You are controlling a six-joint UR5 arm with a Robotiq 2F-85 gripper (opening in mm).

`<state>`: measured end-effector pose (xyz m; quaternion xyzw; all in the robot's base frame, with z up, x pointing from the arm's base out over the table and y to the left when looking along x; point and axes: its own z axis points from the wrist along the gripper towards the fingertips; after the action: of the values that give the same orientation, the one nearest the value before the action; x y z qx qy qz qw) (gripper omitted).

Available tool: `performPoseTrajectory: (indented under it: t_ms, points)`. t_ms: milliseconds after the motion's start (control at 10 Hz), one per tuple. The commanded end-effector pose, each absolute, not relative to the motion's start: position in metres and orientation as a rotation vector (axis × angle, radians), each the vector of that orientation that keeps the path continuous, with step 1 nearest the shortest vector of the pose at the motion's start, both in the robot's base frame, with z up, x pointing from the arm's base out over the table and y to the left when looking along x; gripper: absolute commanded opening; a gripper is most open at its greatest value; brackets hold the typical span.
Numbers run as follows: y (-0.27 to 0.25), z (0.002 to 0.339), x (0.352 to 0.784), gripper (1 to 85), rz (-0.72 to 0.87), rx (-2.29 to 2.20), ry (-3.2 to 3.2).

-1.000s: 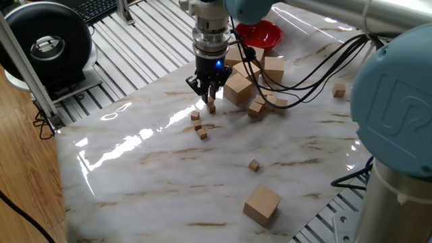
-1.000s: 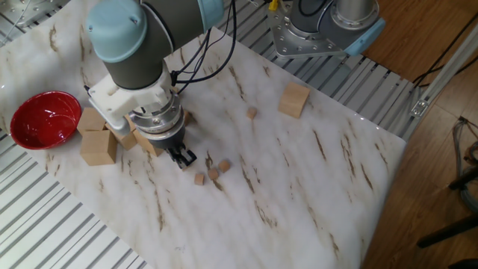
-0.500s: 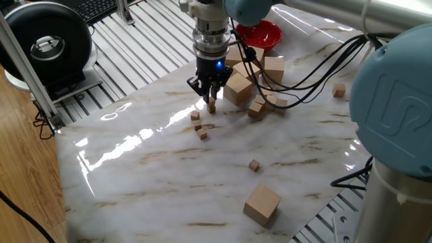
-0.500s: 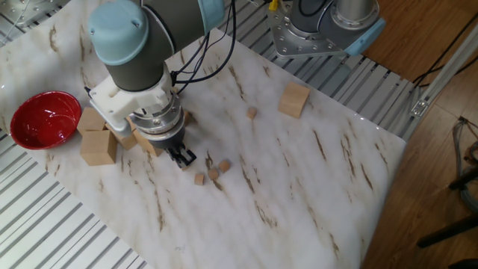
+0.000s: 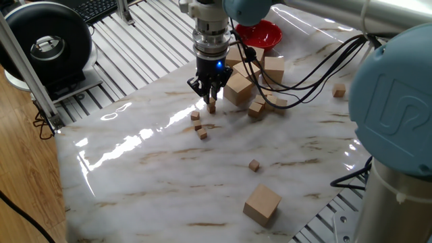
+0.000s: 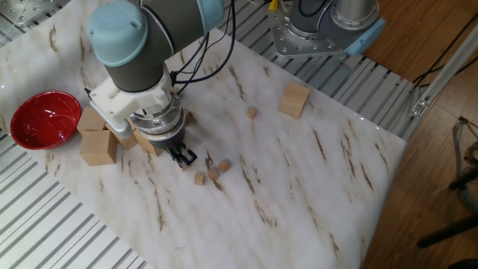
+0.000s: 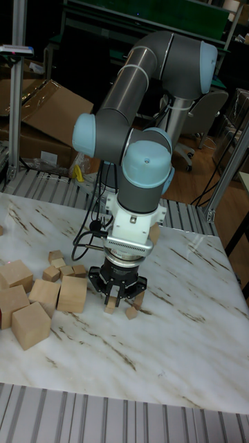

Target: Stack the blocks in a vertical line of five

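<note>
A tiny plain light-wood cube (image 5: 211, 108) is sitting on another on the glossy marble-patterned table (image 5: 148, 175) at upper centre, the black two-finger gripper (image 5: 210, 102) clenching around it, seemingly to lift it. Three matching sharp-edged cubes (image 5: 198, 125) are lying just below-left, loose and unstacked; bigger matte wooden cubes (image 5: 238, 88) are crowding the right.

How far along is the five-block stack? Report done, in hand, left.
Done: two tiny blocks are stacked. In hand: the claw is down at one tiny block; whether it grips is unclear. Left: three tiny blocks lie loose beside it, a fourth farther off; three more need stacking.
</note>
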<state>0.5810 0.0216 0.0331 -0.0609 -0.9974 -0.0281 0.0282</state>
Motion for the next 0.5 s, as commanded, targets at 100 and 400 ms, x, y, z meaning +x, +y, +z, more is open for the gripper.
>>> performPoseTrajectory:
  t_ms: [100, 400]
  points:
    - [0.016, 0.033, 0.584, 1.0, -0.067, -0.131, -3.092]
    - [0.010, 0.033, 0.584, 1.0, -0.031, -0.075, -3.096]
